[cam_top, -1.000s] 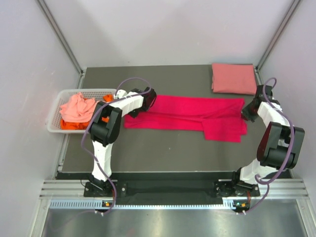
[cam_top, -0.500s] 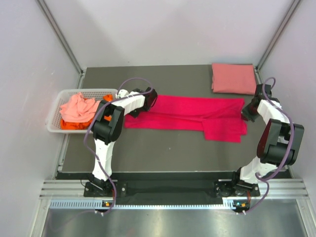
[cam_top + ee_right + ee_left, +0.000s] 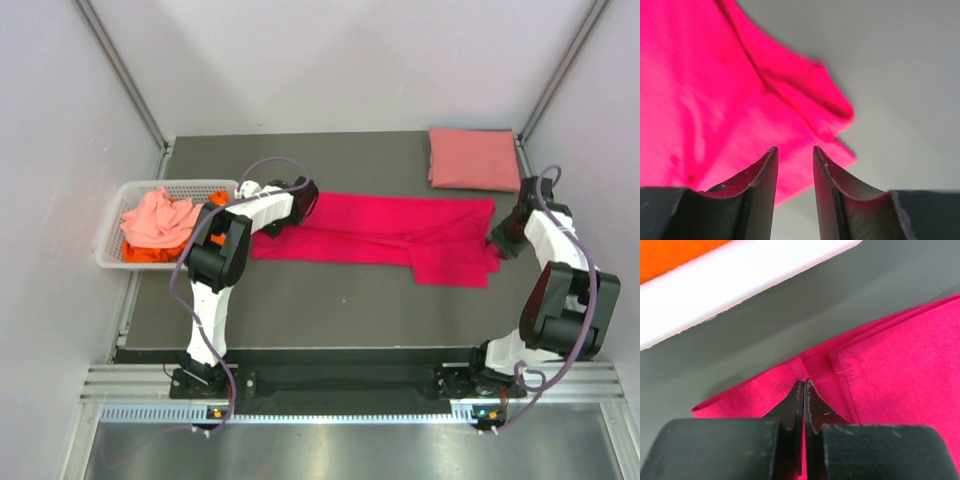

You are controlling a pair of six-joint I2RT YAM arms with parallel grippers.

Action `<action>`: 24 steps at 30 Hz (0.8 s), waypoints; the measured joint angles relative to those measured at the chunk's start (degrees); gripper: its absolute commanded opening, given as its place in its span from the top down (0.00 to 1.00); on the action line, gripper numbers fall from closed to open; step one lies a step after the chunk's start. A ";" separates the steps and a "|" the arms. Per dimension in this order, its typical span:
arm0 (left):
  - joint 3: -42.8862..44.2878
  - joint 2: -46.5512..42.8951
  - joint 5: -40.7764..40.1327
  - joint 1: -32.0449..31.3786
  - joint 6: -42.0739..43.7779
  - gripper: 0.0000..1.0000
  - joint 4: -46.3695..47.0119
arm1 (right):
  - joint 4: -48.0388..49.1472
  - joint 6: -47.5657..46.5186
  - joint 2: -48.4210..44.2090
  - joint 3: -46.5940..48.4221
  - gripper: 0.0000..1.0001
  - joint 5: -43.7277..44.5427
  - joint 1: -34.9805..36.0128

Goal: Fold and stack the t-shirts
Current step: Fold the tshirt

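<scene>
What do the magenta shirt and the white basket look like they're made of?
The magenta shirt looks like soft matte knit cloth, probably cotton jersey: a stitched hem and creases show. The basket seems to be white moulded plastic, with slotted walls and a smooth rim.

The left arm (image 3: 212,255) rose from its base at the lower left of the top view, bent sharply at the elbow, and reached toward the upper middle of the frame with its wrist held low. The left pincer (image 3: 804,384) had its jaws pressed tight together, pinching the hem of the red shirt (image 3: 900,370). The right arm (image 3: 563,290) stood folded along the right edge. The right pincer (image 3: 794,150) pointed left, its jaws slightly apart with a narrow gap between them.
</scene>
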 measured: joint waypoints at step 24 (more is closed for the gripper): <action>-4.15 -2.80 1.55 0.22 2.97 1.00 5.11 | 8.46 0.11 -5.68 -19.76 0.73 -1.38 0.24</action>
